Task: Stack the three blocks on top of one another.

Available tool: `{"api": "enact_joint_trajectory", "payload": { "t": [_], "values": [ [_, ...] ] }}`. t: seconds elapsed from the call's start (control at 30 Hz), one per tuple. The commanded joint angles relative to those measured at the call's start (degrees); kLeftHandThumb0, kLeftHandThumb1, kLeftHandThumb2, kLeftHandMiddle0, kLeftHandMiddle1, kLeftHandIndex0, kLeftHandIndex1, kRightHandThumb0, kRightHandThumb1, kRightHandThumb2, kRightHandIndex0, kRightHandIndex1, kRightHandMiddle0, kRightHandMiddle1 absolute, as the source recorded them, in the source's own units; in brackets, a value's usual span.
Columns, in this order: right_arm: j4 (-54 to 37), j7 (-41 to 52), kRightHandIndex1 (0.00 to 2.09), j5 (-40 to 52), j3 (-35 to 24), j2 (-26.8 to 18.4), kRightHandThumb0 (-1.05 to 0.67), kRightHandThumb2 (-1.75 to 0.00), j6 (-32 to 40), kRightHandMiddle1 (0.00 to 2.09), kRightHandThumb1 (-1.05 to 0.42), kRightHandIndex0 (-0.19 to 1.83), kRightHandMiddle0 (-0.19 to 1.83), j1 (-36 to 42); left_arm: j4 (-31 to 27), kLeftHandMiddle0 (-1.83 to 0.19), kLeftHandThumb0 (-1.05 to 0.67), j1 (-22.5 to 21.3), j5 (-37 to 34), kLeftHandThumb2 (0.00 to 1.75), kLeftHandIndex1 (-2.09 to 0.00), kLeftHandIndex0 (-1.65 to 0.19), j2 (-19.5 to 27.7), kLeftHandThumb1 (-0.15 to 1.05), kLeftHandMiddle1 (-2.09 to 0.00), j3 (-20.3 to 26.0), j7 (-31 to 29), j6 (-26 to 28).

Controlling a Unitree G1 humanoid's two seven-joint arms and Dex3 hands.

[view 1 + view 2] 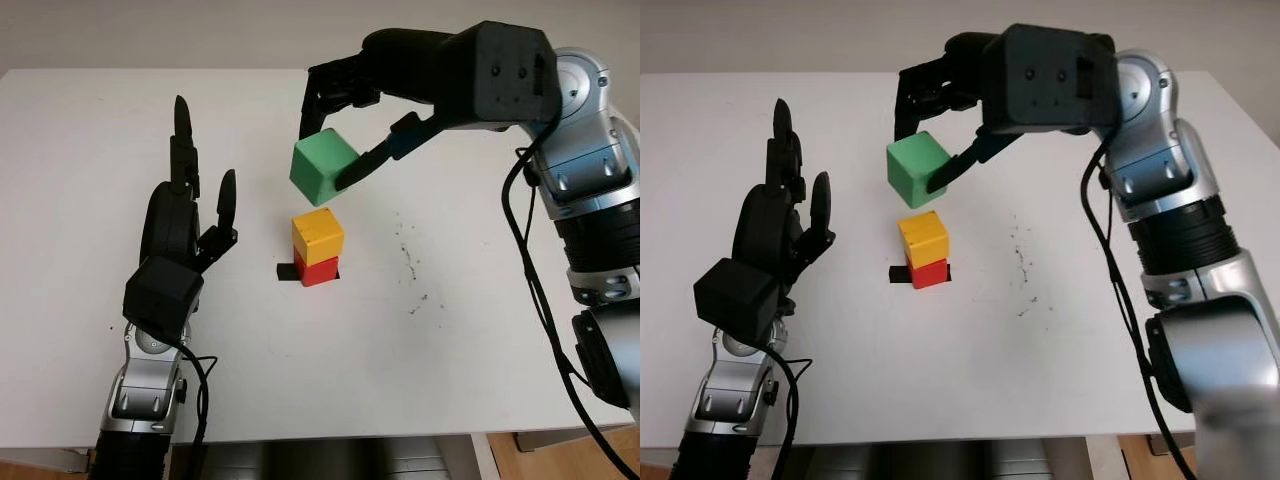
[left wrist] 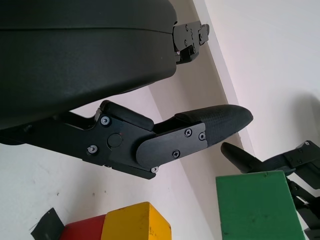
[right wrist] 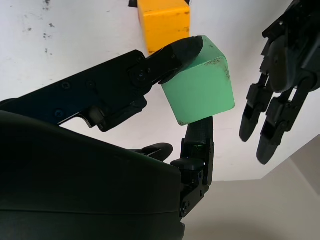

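A white table (image 1: 100,330) carries a red block (image 1: 318,270) on black tape (image 1: 287,271).

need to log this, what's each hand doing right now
left hand: open, raised left of the stack.
right hand: fingers shut on the green block, above the yellow block.

The yellow block (image 1: 318,235) sits on the red block (image 1: 318,270), which in turn covers the black marker (image 1: 287,271)
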Motion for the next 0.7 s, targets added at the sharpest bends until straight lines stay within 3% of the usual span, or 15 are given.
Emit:
{"api": "enact_joint_trajectory", "payload": {
  "t": [0.0, 0.67],
  "values": [
    [-0.04, -0.57, 0.08, -0.26, 0.14, 0.42, -0.51, -0.06, -0.72, 1.47, -0.96, 0.40, 0.38, 0.51, -0.31, 0.18, -0.78, 0.14, -0.46, 0.74, -0.02, 0.19, -0.24, 1.05, -0.05, 0.06, -0.13, -0.74],
    [1.07, -2.40, 0.07, -4.14, 1.43, 1.24, -0.49, -0.05, -1.64, 1.49, -0.97, 0.39, 0.33, 3.57, -0.80, 0.19, -0.79, 0.70, -1.58, 0.71, 0.00, 0.19, 0.17, 1.05, -0.03, 0.16, -0.81, -0.96]
  ]
}}
